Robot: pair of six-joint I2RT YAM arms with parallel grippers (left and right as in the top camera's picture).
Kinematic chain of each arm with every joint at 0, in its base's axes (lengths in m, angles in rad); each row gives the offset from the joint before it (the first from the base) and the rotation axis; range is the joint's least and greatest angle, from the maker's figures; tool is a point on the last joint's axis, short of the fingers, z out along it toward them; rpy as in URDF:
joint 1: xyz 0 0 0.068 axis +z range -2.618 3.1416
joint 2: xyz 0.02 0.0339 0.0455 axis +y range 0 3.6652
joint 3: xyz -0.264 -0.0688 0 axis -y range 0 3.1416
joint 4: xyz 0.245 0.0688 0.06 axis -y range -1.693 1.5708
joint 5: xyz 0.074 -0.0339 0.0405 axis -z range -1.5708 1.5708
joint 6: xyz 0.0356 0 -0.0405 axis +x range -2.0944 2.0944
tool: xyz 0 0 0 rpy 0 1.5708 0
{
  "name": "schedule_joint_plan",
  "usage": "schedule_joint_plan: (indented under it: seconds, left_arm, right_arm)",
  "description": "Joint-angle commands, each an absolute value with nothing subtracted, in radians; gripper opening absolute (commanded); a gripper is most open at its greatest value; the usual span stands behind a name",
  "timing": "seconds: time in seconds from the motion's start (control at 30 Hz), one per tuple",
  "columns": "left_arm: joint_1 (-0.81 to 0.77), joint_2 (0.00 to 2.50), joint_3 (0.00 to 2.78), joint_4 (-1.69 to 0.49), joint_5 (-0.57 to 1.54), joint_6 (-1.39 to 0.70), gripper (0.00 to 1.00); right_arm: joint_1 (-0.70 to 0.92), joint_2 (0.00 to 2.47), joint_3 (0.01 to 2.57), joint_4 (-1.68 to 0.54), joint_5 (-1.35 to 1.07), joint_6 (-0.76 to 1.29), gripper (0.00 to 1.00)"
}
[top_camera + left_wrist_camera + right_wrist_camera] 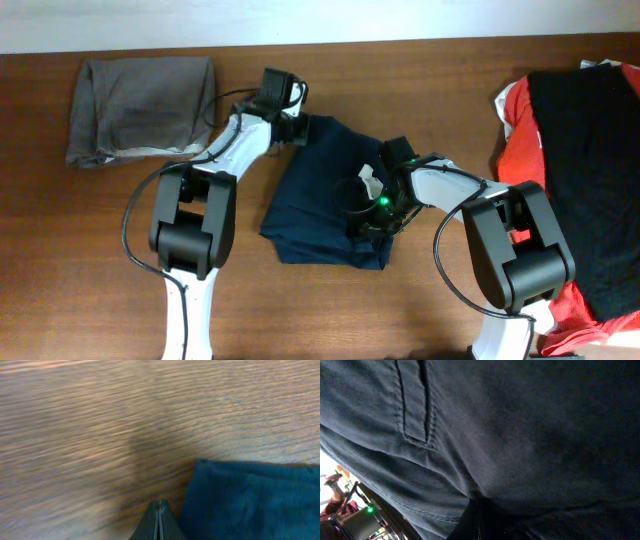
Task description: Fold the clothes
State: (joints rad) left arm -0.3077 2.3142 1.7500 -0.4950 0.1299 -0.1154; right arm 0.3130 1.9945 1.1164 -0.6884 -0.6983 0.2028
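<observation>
garment of navy blue cotton (310,200), long axis running far to near. left gripper (160,506) pinched empty, just beside its far corner; right gripper (477,505) shut, pressed against its near part.

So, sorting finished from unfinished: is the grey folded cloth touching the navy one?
Apart. The overhead view shows bare table between the grey folded cloth and the navy cloth.

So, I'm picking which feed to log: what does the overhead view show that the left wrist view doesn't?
Only overhead: the folded grey garment at the far left and the red-and-black clothes pile at the right. Only left wrist: a close-up of the left gripper, its fingertips pressed together just beside the cloth's edge. Both: the navy garment lying on the wooden table.
</observation>
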Motion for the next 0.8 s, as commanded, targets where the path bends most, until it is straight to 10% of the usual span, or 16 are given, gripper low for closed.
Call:
schedule_joint_plan:
  seconds: [0.0, 0.27, 0.77]
  left_arm:
    - [-0.283, 2.131, 1.878, -0.587, 0.129, -0.103, 0.01]
    - [-0.292, 2.406, 1.867, -0.662, 0.705, -0.044, 0.01]
    - [-0.245, 2.123, 1.973, -0.874, 0.470, -0.065, 0.01]
  right_arm:
    - [0.319, 2.030, 1.107, -0.700, -0.591, 0.192, 0.04]
    - [0.320, 2.026, 1.114, -0.703, -0.695, 0.131, 0.05]
    - [0.085, 1.864, 1.476, -1.028, -0.774, -0.130, 0.04]
